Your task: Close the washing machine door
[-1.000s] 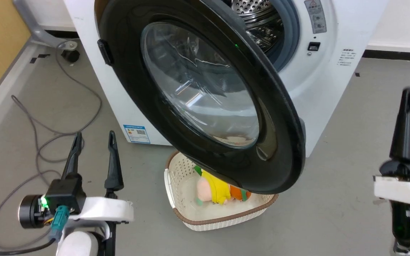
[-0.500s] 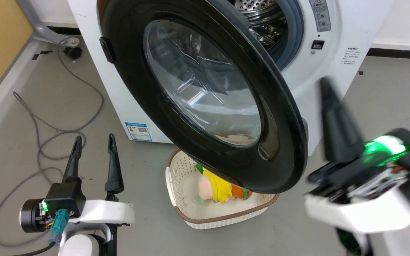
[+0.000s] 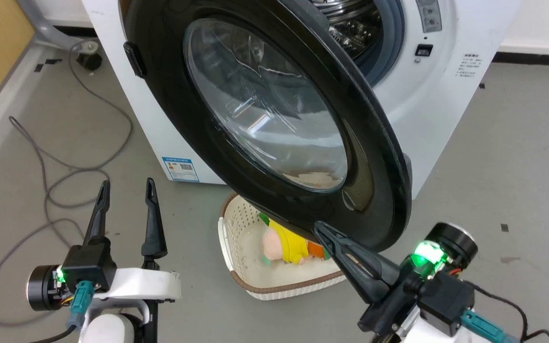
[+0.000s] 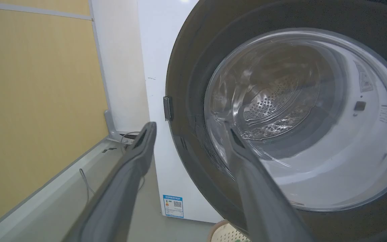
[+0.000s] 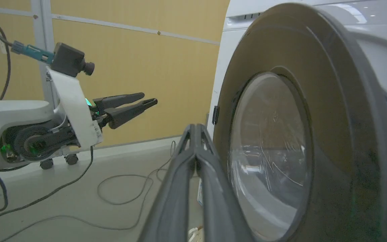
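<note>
Closing the washing machine door (image 3: 274, 128), standing wide open and swung out from the washing machine (image 3: 436, 95) toward the robot

Reaching in with the right gripper (image 3: 320, 226), fingers pressed together on nothing, tip right at the door's lower black rim above the cream basket (image 3: 236, 281); cannot tell whether touching. Holding the left gripper (image 3: 127, 183) parted and empty, low and well apart from the door. Probably heavy and stiff, given the thick glass bowl, and slick on the glossy rim, so no pinching: better to push flat against the black rim near the free edge, far from the hinge side, and spare the glass
</note>
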{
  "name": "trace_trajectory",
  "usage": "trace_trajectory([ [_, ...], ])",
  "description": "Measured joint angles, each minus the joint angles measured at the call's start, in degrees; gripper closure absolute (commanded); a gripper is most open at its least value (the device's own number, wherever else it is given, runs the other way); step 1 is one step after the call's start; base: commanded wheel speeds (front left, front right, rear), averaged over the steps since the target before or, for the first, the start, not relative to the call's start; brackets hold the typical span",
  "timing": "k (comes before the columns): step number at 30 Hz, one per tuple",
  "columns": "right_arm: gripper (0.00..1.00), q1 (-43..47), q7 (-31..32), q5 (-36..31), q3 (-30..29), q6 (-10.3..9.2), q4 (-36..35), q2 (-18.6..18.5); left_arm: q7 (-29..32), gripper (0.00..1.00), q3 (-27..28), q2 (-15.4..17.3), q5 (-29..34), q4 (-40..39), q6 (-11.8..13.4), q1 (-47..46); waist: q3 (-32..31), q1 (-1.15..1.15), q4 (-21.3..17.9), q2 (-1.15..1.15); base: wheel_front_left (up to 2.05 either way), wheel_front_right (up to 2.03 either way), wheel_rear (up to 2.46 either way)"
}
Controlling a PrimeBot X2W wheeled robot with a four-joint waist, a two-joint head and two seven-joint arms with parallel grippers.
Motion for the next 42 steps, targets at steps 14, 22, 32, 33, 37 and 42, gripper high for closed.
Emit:
trace_trajectory([
  [14,1.0,0.7,0.0,-0.3,-9.7,0.0,10.3,-1.6,0.0,0.0,0.2,-1.1,0.8,-0.6,-0.8,-1.3,4.7,0.0,0.2,0.0,0.0,0.0,0.0],
  [22,1.0,-1.6,0.0,0.3,-17.6,0.14,14.3,0.5,0.0,0.0,-0.1,-1.4,1.2,-1.5,-0.9,-3.3,8.1,0.0,0.6,0.0,0.0,0.0,0.0],
  [32,1.0,-10.4,0.0,0.0,-25.2,0.12,21.0,2.3,0.0,0.0,-1.6,-1.5,1.0,-1.9,-0.8,-6.4,13.1,0.0,1.3,0.0,0.0,0.0,0.0],
  [33,1.0,-11.5,0.0,-0.4,-25.5,0.12,21.8,2.3,0.0,0.0,-1.7,-1.5,1.0,-1.9,-0.7,-6.7,13.6,0.0,1.3,0.0,0.0,0.0,0.0],
  [37,1.0,-16.4,0.0,-1.4,-26.6,0.12,25.1,2.2,0.0,0.0,-2.2,-1.5,0.4,-2.1,-0.4,-8.1,15.6,0.01,1.8,0.0,0.0,0.0,0.0],
  [42,1.0,-22.2,0.0,-2.8,-28.2,0.12,29.4,2.0,0.0,0.0,-2.6,-1.6,0.0,-2.2,0.0,-9.3,17.8,0.01,2.4,0.0,0.0,0.0,0.0],
])
